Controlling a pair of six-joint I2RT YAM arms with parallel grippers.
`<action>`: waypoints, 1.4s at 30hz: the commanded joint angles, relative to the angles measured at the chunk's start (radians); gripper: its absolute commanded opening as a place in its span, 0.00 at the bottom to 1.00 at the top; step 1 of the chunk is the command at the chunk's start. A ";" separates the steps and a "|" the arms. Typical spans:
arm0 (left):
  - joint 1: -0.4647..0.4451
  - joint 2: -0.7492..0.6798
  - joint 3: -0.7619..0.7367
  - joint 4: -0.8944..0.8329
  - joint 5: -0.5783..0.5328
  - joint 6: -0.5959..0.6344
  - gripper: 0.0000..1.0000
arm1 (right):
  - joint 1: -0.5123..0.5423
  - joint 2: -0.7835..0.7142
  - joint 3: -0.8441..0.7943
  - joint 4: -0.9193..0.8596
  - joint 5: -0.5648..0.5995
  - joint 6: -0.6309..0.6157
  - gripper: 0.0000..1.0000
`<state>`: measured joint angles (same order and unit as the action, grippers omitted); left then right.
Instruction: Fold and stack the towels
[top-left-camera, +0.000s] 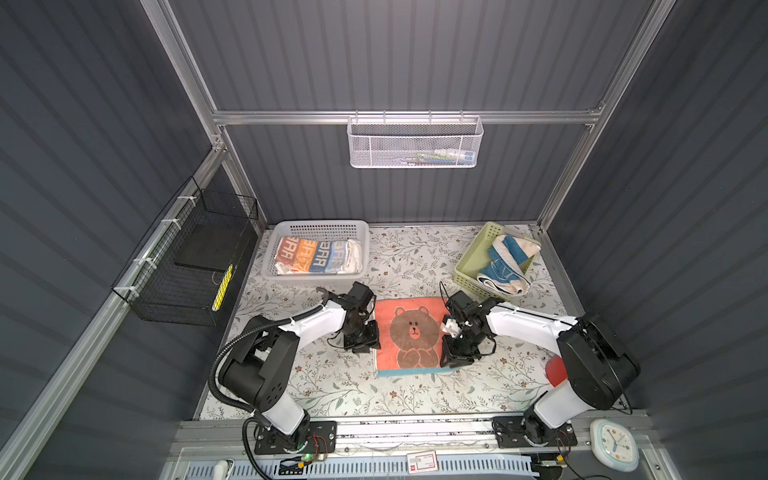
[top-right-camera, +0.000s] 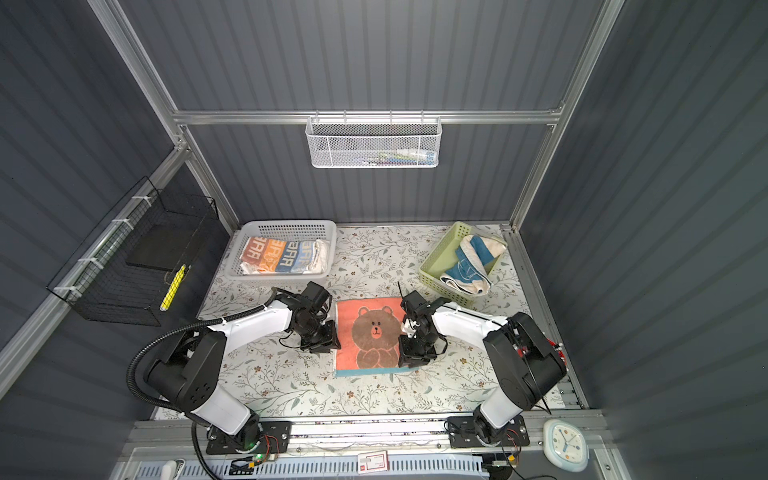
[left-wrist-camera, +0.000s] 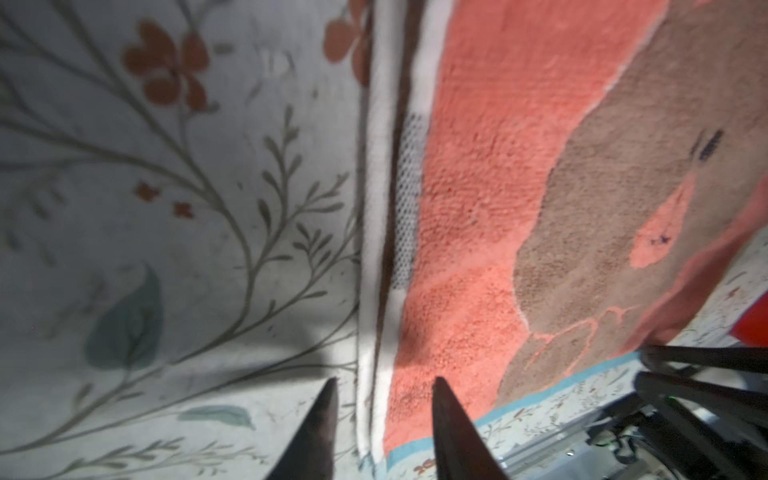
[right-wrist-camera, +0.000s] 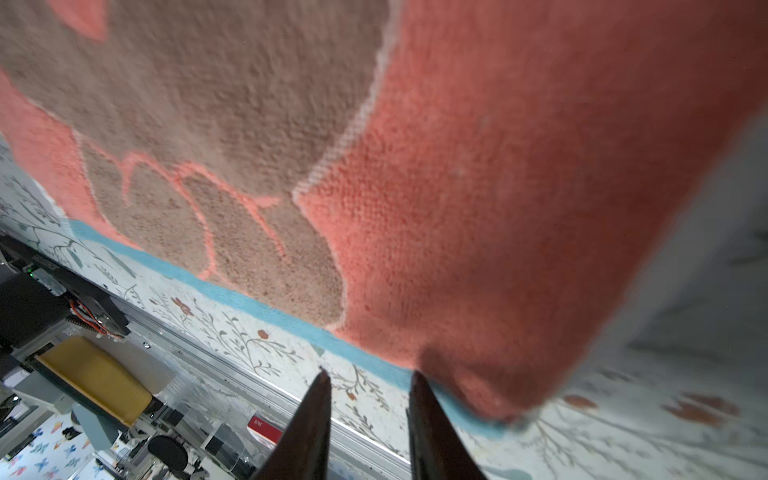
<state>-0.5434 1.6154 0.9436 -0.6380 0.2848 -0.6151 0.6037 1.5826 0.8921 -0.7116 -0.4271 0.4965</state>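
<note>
Just a small patch in the middle of the flower-patterned table (top-left-camera: 332, 386) is taken up by the coral bear towel (top-left-camera: 384, 320), laid flat between the arms. Far left, the white basket (top-left-camera: 320, 227) is filled with the folded orange-blue towel (top-left-camera: 316, 255). Far right, the green basket (top-left-camera: 473, 257) is stuffed with the bunched cream-blue towel (top-left-camera: 509, 257). The left gripper (left-wrist-camera: 382, 380) is seen with fingers spread astride the coral towel's left hem. The right gripper (right-wrist-camera: 368, 374) is parted too, at the near right corner, nothing clamped.
</note>
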 joint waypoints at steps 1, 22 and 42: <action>0.021 0.030 0.108 -0.045 -0.076 0.108 0.46 | -0.030 -0.003 0.123 -0.050 0.138 -0.035 0.40; 0.138 0.412 0.437 0.058 -0.007 0.215 0.41 | -0.182 0.412 0.548 -0.010 0.348 -0.191 0.45; 0.140 0.279 0.369 0.172 0.035 0.313 0.00 | -0.195 0.362 0.521 0.090 0.257 -0.280 0.07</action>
<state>-0.4042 1.9667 1.3205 -0.5030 0.3004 -0.3408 0.4122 2.0109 1.4261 -0.6376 -0.1722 0.2405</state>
